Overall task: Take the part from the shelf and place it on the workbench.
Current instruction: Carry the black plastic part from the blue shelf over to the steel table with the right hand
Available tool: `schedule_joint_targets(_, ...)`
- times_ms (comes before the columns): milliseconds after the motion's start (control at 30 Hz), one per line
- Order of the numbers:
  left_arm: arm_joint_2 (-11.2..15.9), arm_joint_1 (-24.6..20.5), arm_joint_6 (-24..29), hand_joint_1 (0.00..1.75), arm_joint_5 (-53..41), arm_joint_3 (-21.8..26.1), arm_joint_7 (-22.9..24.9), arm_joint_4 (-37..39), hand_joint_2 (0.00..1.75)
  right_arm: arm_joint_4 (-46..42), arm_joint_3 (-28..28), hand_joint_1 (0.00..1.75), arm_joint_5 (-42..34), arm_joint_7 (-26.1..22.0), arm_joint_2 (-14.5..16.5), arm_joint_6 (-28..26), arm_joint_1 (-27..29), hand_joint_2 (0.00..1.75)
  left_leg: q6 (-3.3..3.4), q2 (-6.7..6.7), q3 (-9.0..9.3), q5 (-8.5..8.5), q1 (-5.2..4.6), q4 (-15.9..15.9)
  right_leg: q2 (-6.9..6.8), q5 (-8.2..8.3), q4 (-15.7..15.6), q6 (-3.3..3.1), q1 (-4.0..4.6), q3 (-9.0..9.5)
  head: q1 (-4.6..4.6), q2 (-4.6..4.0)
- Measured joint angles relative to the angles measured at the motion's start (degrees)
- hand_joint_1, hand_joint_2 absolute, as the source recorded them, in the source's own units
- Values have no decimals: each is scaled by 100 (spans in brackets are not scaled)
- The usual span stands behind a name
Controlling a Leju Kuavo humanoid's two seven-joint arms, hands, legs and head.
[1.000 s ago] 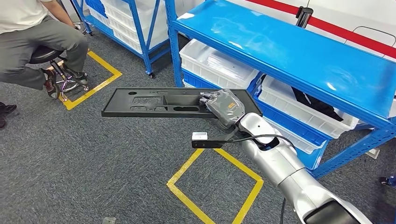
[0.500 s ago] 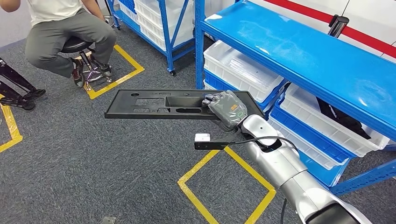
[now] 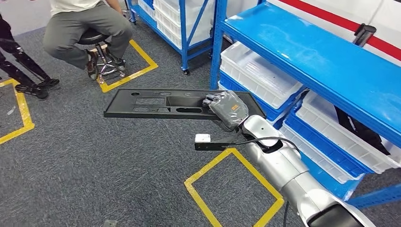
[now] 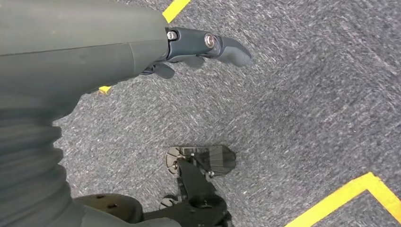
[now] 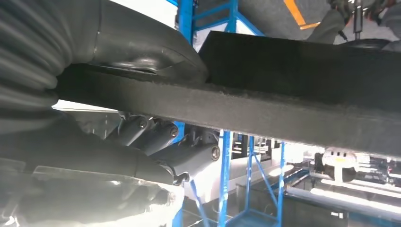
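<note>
The part is a long flat black panel (image 3: 161,104) with several cut-outs, held level above the carpet. My right hand (image 3: 228,109) grips its right end, fingers over the top. In the right wrist view the panel's edge (image 5: 293,113) runs across the picture, pinched between the thumb above and the fingers (image 5: 189,158) below. My left hand (image 4: 198,45) hangs over the grey carpet and holds nothing, its fingers only loosely bent.
A blue shelf (image 3: 321,56) with white bins (image 3: 260,71) stands right of the panel. A second blue rack (image 3: 189,23) is at the back. A person sits on a stool (image 3: 92,38) at the far left. Yellow floor tape (image 3: 236,189) marks squares on the carpet.
The whole view has swung left: the shelf slid right and the seated person moved toward the middle. My right hand keeps its grip on the panel, in the same pose.
</note>
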Motion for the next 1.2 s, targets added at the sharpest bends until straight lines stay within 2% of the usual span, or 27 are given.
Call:
schedule_joint_targets(33, 0, -1, 1, 0, 0, 0, 5, 0, 175, -3, 1, 171, 2, 1, 2, 7, 0, 175, 54, -50, -11, 10, -21, -9, -31, -1, -9, 31, 9, 4, 13, 0)
schedule_joint_targets(100, 0, -2, 1, 0, -2, 0, 18, -1, 175, -9, 1, 171, 7, 2, -4, 17, 4, 175, 166, -124, -1, 45, -50, -47, 26, -94, 126, 78, -12, -79, 13, 0)
schedule_joint_targets(133, 1, -6, 2, 0, -4, 1, 21, -1, 175, -13, 0, 171, 9, 2, -10, 20, 6, 175, 220, -164, 7, 62, -51, -66, 96, -214, 365, 72, -27, -199, 14, 0)
schedule_joint_targets(167, 2, -11, 3, 0, -7, 1, 24, -2, 175, -15, -1, 171, 10, 4, -20, 23, 12, 175, 260, -205, 9, 73, -52, -77, 180, -377, 732, 53, -41, -381, 18, 0)
schedule_joint_targets(233, 3, -20, 4, 0, -22, 1, 25, -2, 175, -16, -1, 171, 14, 7, -35, 37, 40, 175, 292, -306, 1, 75, -66, -77, 262, -675, 1571, 27, -41, -802, 20, 0)
schedule_joint_targets(267, 2, -22, 5, 0, -32, 1, 25, -2, 175, -16, 0, 171, 17, 9, -43, 42, 58, 175, 294, -364, 0, 76, -77, -77, 279, -727, 1802, 40, -36, -932, 20, 0)
schedule_joint_targets(300, 1, -21, 5, 0, -43, 1, 26, -2, 175, -16, 0, 171, 24, 10, -49, 47, 70, 175, 297, -426, 1, 79, -91, -77, 296, -680, 1786, 65, -25, -944, 19, 0)
schedule_joint_targets(333, -1, -21, 7, 0, -50, 1, 27, -2, 175, -16, -1, 171, 29, 11, -53, 49, 74, 175, 300, -486, 3, 82, -105, -76, 318, -547, 1522, 90, -13, -833, 19, 0)
schedule_joint_targets(367, -3, -21, 9, 0, -52, 1, 28, -2, 175, -18, -2, 171, 33, 14, -58, 50, 71, 175, 301, -540, 6, 85, -117, -76, 361, -373, 1105, 102, 0, -639, 20, 0)
schedule_joint_targets(433, -11, -23, 13, 0, -55, 2, 29, -2, 175, -19, -6, 171, 38, 21, -60, 51, 51, 175, 292, -633, 1, 94, -148, -67, 488, -77, 327, 54, 30, -260, 17, 0)
schedule_joint_targets(467, -15, -24, 14, 0, -55, 2, 30, -2, 175, -20, -6, 171, 39, 23, -57, 51, 42, 175, 280, -671, -6, 99, -157, -63, 527, -4, 135, 12, 43, -161, 13, 0)
schedule_joint_targets(533, -19, -14, 16, 0, -58, 2, 31, -2, 175, -21, -4, 171, 46, 25, -49, 56, 34, 175, 239, -741, -22, 112, -164, -67, 493, 47, 46, -57, 39, -106, 11, 0)
schedule_joint_targets(567, -15, -6, 21, 0, -60, 2, 34, -2, 175, -22, -3, 171, 51, 25, -42, 59, 33, 175, 217, -720, -38, 101, -160, -48, 454, 65, 23, -88, 9, -89, 10, 0)
schedule_joint_targets(633, -8, 4, 35, 0, -62, 2, 40, -2, 175, -29, -2, 171, 60, 26, -21, 64, 26, 175, 164, -530, -138, -47, -154, 168, 378, 97, -34, -172, -48, -45, 0, 0)
schedule_joint_targets(700, -6, 1, 45, 0, -66, 2, 44, -2, 175, -34, 0, 171, 68, 27, -2, 69, 20, 175, 102, -295, -449, -412, -118, 853, 308, 97, -52, -235, -44, -20, -16, 0)
schedule_joint_targets(733, -7, -1, 46, 0, -68, 2, 45, -2, 175, -35, 1, 171, 75, 27, 1, 75, 19, 175, 66, -243, -642, -584, -89, 1259, 266, 92, -50, -250, -37, -16, -21, 0)
schedule_joint_targets(767, -8, -1, 46, 0, -70, 2, 45, -2, 175, -34, 3, 171, 85, 27, 3, 80, 22, 175, 32, -218, -782, -669, -59, 1542, 227, 88, -48, -252, -33, -14, -21, 0)
schedule_joint_targets(800, -9, -1, 46, 0, -70, 2, 44, -2, 175, -34, 4, 171, 94, 27, 5, 84, 24, 175, 3, -199, -815, -639, -30, 1602, 190, 81, -44, -249, -35, -13, -23, 0)
schedule_joint_targets(833, -7, 0, 47, 0, -70, 2, 44, -2, 175, -34, 5, 171, 103, 27, 11, 86, 24, 175, -22, -170, -721, -505, -2, 1415, 154, 69, -35, -238, -41, -9, -23, 0)
schedule_joint_targets(900, -1, -6, 48, 0, -70, 2, 44, -2, 175, -34, 5, 171, 111, 28, 24, 86, 17, 175, -51, -24, -306, -169, 22, 640, 96, 23, 5, -189, -39, -4, -26, 0)
schedule_joint_targets(933, 1, -12, 49, 0, -73, 2, 44, -2, 175, -34, 4, 171, 116, 30, 29, 87, 11, 175, -38, 29, -135, -63, 17, 315, 66, -2, 30, -154, -18, -7, -21, 0)
schedule_joint_targets(967, 0, -18, 49, 0, -76, 3, 45, -2, 175, -34, 3, 171, 119, 33, 31, 88, 6, 175, -16, 62, -39, -22, 5, 125, 40, -21, 49, -125, 5, -12, -12, 0)
schedule_joint_targets(1067, 1, -29, 49, 0, -102, 3, 61, -2, 175, -34, 1, 171, 132, 43, 33, 89, -3, 175, 112, -51, -29, 3, -47, 26, -66, -45, 48, -34, 50, -17, 21, 0)
schedule_joint_targets(1100, 1, -31, 49, 0, -111, 2, 70, -2, 175, -35, -1, 171, 136, 44, 32, 88, -6, 175, 165, -96, -17, 27, -56, -11, -50, -82, 90, -7, 42, -39, 25, 0)
schedule_joint_targets(1167, 0, -42, 49, 0, -124, 2, 88, -2, 175, -36, -7, 171, 140, 46, 21, 85, -10, 175, 257, -170, 12, 71, -47, -76, 94, -274, 442, -11, 14, -216, 35, 0)
schedule_joint_targets(1200, 1, -48, 49, 0, -128, 2, 91, -2, 175, -34, -9, 171, 142, 49, 12, 84, -3, 175, 283, -212, 10, 81, -48, -87, 189, -432, 822, -32, -14, -403, 43, 0)
